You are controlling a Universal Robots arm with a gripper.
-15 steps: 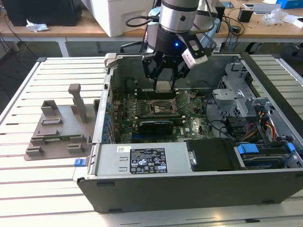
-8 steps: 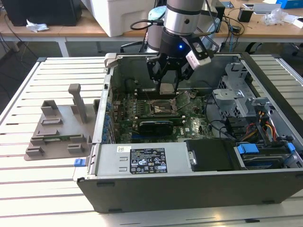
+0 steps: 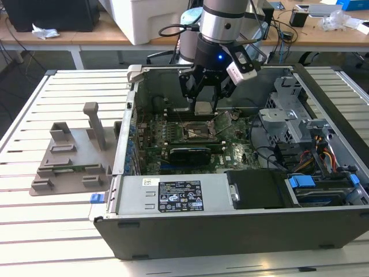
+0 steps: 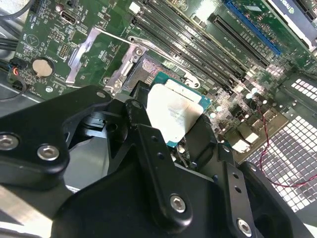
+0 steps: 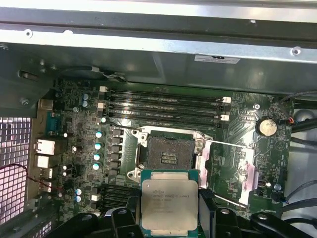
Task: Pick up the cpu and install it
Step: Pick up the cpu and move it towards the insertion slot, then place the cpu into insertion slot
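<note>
One arm comes straight down into the open computer case (image 3: 230, 236) in the exterior view, its wrist vertical and a small blue light showing on the collar. I see the gripper (image 3: 206, 107) pointing at the motherboard, its black fingers (image 4: 136, 116) clamped on opposite edges of the cpu (image 4: 174, 113). The chip is held flat, silvery top toward the first wrist view's camera and thin green edge showing all round. It hangs above the board, not seated. In the first wrist view it overlaps the near rim of the empty socket (image 5: 168, 153), whose dark contact field lies exposed. The socket's metal load plate (image 5: 247, 176) is swung open to one side, with its thin lever wire angled across it. Beyond the socket run four memory slots (image 5: 163, 101), and a coin cell battery (image 5: 268, 127) sits past the load plate. In the exterior view a black graphics card (image 3: 190, 153) lies just in front of the socket. The case rests on a slatted surface (image 3: 34, 231), and a grey plastic holder (image 3: 75, 156) stands outside it toward the exterior view's left.
</note>
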